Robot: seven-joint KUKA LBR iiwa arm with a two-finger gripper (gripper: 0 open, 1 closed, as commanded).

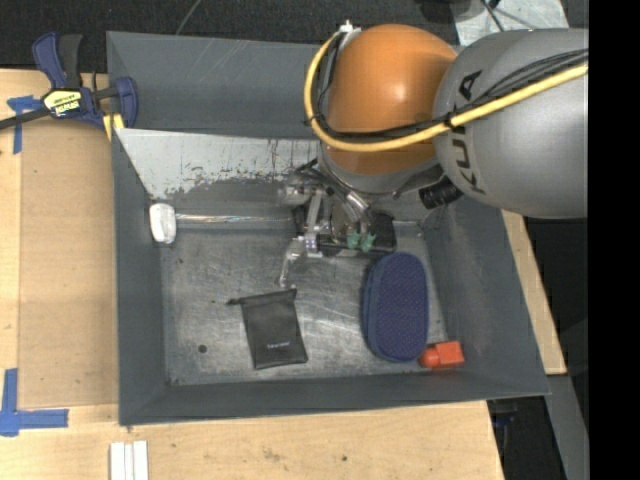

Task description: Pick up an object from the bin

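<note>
Camera view: gripper [293,264] just beside a flat, black, rectangular pouch [271,332].

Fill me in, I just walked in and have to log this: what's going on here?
A robot arm reaches into a grey bin, its tool hanging near the middle, just above the top edge of a flat black pouch. A blue oval pad and a small orange block lie to the right, a white-capped clear tube at the left.

The silver arm [520,138] bears black "KUKA" brand lettering on its side
</note>
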